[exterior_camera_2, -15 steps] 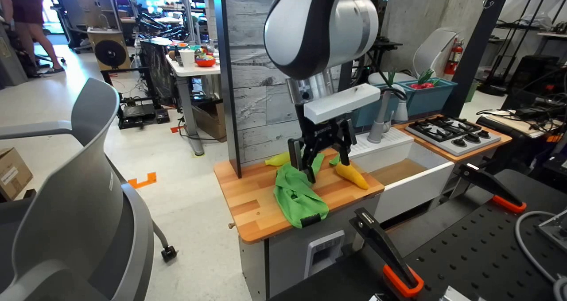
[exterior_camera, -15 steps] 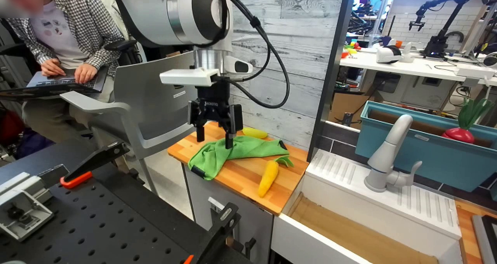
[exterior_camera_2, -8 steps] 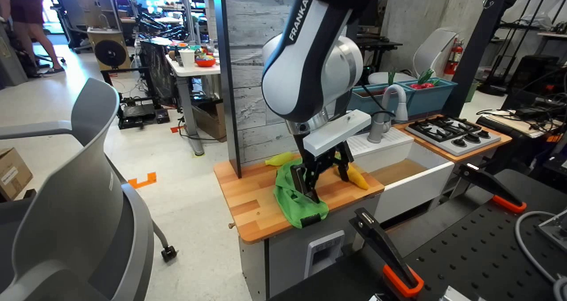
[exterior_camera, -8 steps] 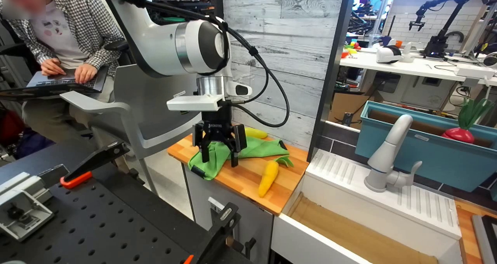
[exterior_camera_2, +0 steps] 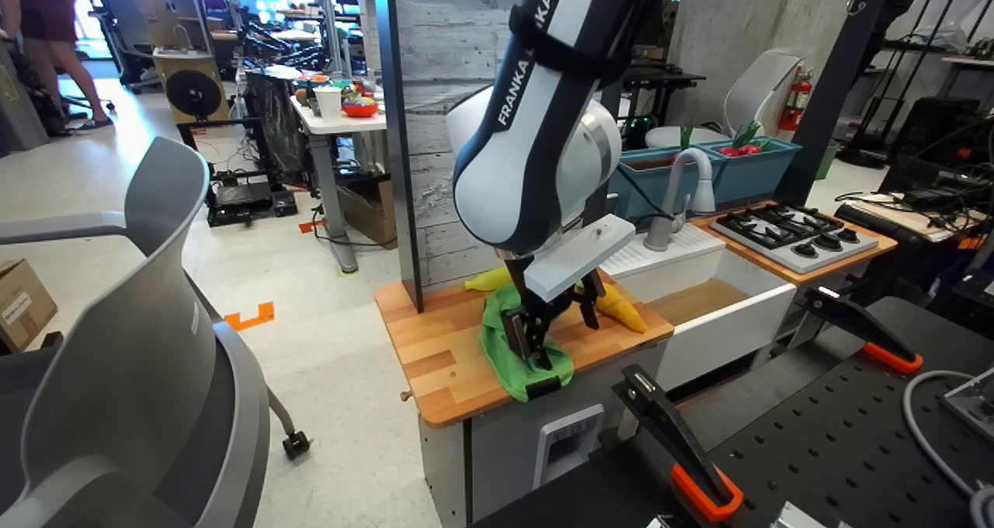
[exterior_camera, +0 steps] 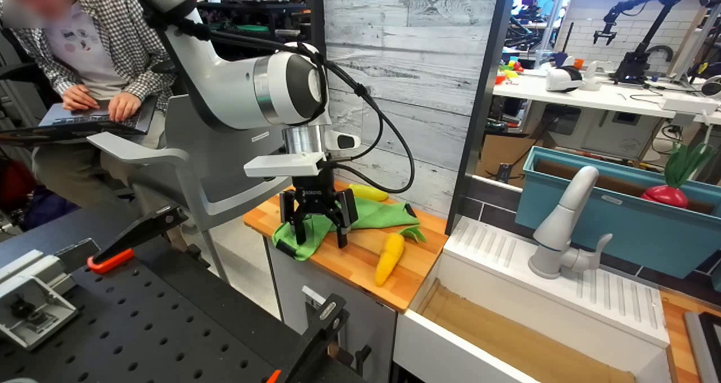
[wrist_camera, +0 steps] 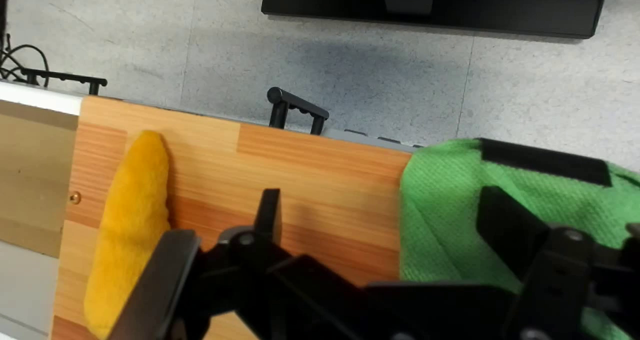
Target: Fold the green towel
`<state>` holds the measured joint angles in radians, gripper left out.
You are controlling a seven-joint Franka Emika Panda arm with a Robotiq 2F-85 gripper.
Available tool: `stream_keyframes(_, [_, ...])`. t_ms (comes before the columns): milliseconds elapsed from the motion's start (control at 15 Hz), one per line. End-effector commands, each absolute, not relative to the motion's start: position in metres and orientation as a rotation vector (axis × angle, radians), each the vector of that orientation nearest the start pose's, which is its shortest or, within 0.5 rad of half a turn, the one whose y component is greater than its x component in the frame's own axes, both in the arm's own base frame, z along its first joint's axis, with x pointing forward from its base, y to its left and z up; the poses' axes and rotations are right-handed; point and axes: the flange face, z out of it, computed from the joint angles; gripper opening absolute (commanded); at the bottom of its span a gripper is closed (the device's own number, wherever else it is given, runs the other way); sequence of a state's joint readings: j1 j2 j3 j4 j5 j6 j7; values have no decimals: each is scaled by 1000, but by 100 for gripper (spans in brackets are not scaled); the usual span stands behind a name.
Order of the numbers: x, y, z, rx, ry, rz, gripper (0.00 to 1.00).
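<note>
The green towel (exterior_camera: 386, 217) lies rumpled and bent across the wooden counter, with black patches at its ends. Its near end reaches the counter's front edge; it also shows in an exterior view (exterior_camera_2: 499, 349) and in the wrist view (wrist_camera: 440, 180). My gripper (exterior_camera: 321, 241) points down at this near end, fingers spread, nothing between them held. In the wrist view the gripper (wrist_camera: 382, 195) has one finger over the towel and the other over bare wood, so the towel's side edge runs between them. Whether the finger over the towel touches it, I cannot tell.
A yellow-orange plush carrot (exterior_camera: 390, 259) with a green top lies beside the towel. A yellow object (exterior_camera: 368, 192) lies behind it by the wood-patterned wall (exterior_camera: 417, 90). A white sink (exterior_camera: 450, 338) with a grey faucet (exterior_camera: 563, 225) adjoins the counter. A grey chair (exterior_camera: 225, 163) stands near.
My gripper has come down from above the towel to its near end by the counter's front edge, staying open. The towel's near end appears to have shifted very slightly.
</note>
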<state>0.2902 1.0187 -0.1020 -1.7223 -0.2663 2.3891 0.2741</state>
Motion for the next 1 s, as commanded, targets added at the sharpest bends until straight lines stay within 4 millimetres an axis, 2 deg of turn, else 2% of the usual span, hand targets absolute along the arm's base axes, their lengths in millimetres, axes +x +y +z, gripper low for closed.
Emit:
stream_keyframes(0, [577, 105, -21, -3405, -298, 499, 100])
stream_keyframes(333, [577, 103, -18, -3403, -266, 500, 100])
stream_keyframes(933, [585, 93, -22, -3346, -195, 336, 100])
